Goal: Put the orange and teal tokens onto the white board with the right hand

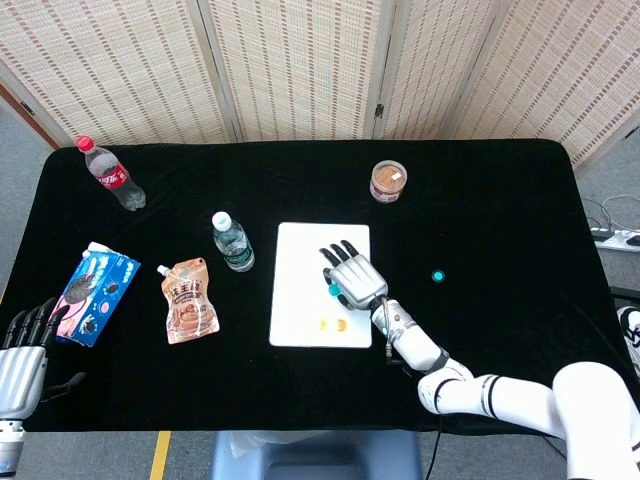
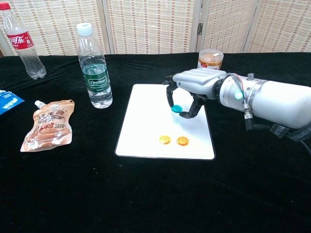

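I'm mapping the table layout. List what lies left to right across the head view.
Left hand → cookie box → cola bottle → pouch → water bottle → board → right hand holding a teal token → jar → loose teal token.

The black table (image 1: 500,200) holds a white board (image 1: 300,250) under the fingers (image 1: 342,252), a teal token (image 1: 438,275) off to the side of them, two bottles, a jar, a pouch and a blue packet.

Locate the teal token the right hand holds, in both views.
Head view: teal token just below centre, under the right hand, over the board.
Chest view: centre-right, pinched in the fingers.
Shared landmark: the two orange tokens near it.
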`<state>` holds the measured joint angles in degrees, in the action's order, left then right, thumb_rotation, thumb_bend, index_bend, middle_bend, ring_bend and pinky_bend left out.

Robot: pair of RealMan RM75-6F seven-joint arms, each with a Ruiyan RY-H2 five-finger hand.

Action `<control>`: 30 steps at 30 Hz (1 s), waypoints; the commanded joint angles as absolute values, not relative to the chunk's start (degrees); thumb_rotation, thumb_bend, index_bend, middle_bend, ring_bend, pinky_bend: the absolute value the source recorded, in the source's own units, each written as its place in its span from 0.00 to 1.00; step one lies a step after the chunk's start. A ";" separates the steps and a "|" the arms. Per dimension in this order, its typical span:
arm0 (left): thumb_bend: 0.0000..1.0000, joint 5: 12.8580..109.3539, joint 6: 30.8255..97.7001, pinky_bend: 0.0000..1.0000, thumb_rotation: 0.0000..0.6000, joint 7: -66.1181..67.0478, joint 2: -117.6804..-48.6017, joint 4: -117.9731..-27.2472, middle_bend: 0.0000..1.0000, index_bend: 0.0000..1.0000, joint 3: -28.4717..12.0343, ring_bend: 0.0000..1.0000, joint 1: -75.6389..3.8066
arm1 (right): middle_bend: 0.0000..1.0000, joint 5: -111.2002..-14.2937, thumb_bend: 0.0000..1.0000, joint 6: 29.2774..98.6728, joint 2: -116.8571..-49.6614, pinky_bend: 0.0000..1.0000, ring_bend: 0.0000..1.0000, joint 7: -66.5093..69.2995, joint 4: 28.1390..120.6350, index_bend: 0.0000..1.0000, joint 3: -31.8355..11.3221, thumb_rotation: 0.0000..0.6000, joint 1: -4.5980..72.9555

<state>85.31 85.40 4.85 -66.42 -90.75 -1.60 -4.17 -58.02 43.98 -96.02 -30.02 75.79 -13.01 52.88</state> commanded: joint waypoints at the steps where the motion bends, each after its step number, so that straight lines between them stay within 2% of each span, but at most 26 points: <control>1: 0.17 85.31 85.34 0.00 1.00 4.87 -66.44 -90.71 0.03 0.12 -1.59 0.02 -4.17 | 0.09 -56.13 0.43 43.72 -97.27 0.00 0.00 -31.48 74.56 0.49 -13.23 1.00 54.22; 11: 0.17 84.95 85.09 0.00 1.00 4.67 -66.64 -90.21 0.03 0.12 -1.63 0.02 -4.13 | 0.08 -52.76 0.43 43.42 -99.41 0.00 0.00 -33.68 72.34 0.43 -12.59 1.00 56.94; 13: 0.17 84.88 85.06 0.00 1.00 4.52 -66.70 -90.05 0.03 0.12 -1.64 0.02 -4.10 | 0.08 -52.29 0.43 43.29 -99.41 0.00 0.00 -34.01 72.34 0.37 -12.21 1.00 57.23; 17: 0.17 84.58 84.95 0.00 1.00 4.12 -66.95 -89.61 0.03 0.12 -1.70 0.02 -4.04 | 0.06 -50.63 0.43 43.01 -98.86 0.00 0.00 -34.73 72.48 0.15 -11.49 1.00 57.51; 19: 0.17 84.50 84.95 0.00 1.00 3.93 -67.00 -89.39 0.03 0.12 -1.74 0.02 -4.01 | 0.06 -50.35 0.43 43.80 -98.35 0.00 0.00 -33.87 72.85 0.10 -11.55 1.00 57.02; 22: 0.17 84.42 85.14 0.00 1.00 3.43 -66.94 -89.14 0.03 0.12 -1.91 0.02 -3.96 | 0.06 -51.97 0.43 46.13 -96.17 0.00 0.00 -30.68 74.44 0.11 -11.64 1.00 54.93; 30: 0.17 84.59 85.03 0.00 1.00 2.82 -67.09 -88.93 0.03 0.12 -2.27 0.02 -4.32 | 0.07 -56.47 0.43 50.98 -87.26 0.00 0.00 -22.22 77.03 0.27 -8.96 1.00 47.07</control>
